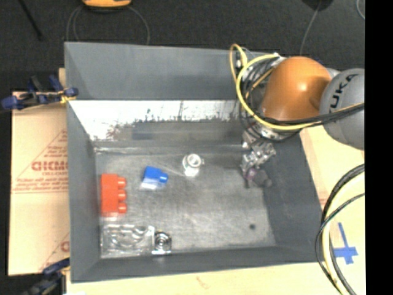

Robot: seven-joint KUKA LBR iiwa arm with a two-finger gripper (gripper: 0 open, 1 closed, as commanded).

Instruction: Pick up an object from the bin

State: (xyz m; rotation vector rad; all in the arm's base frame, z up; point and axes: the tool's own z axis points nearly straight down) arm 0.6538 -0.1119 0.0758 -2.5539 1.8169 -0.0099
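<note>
My gripper [255, 172] hangs low over the right side of the bin, under the orange cover, with bare floor beneath it. Nothing shows between its fingers. The nearest loose thing is a small clear round cap or cup [192, 164], a short way to its left near the bin's middle. Further left lies a small blue block [153, 177] on a clear wrapper.
An orange-red toy brick [113, 194] lies at the left side. A clear plastic pack with a metal ring [134, 239] sits in the front left corner. The bin's right wall is close beside the gripper.
</note>
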